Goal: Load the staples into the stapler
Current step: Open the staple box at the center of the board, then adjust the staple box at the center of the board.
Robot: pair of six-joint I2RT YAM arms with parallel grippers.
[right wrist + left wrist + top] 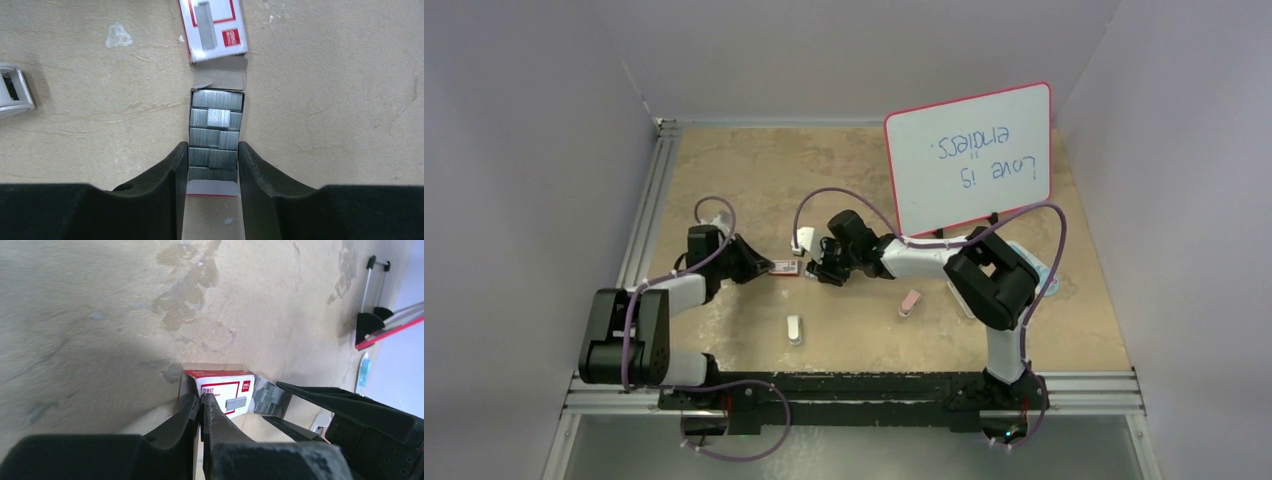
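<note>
The tan, stone-patterned table (pixel 724 170) carries a red-framed whiteboard (pixel 969 160) propped at its far right. Seen from above, its handwriting is upside down and reads "Love is endless." Both arms reach toward the middle of the table and meet there. The left gripper (pixel 201 399) is clenched tight on the near edge of the staple box (pixel 225 392), its fingertips pressed together over the cardboard. The right gripper (pixel 212 155) grasps the grey tray (pixel 220 80), one dark finger against each long side. A pink stapler (pixel 910 301) lies apart to the right of the grippers, below the right arm's forearm. A small white-and-grey piece (pixel 795 329) lies nearer the arm bases, and what it is cannot be told. The box is a red-and-white sleeve. Its label has a red frame around a picture of a staple strip, the Chinese characters 订书钉, and a small red logo square too fine to read. The tray is drawn almost wholly out of the sleeve and lies flat on the table. The staples (pixel 215 125) lie in it as silvery-grey strips, packed side by side in rows.
</note>
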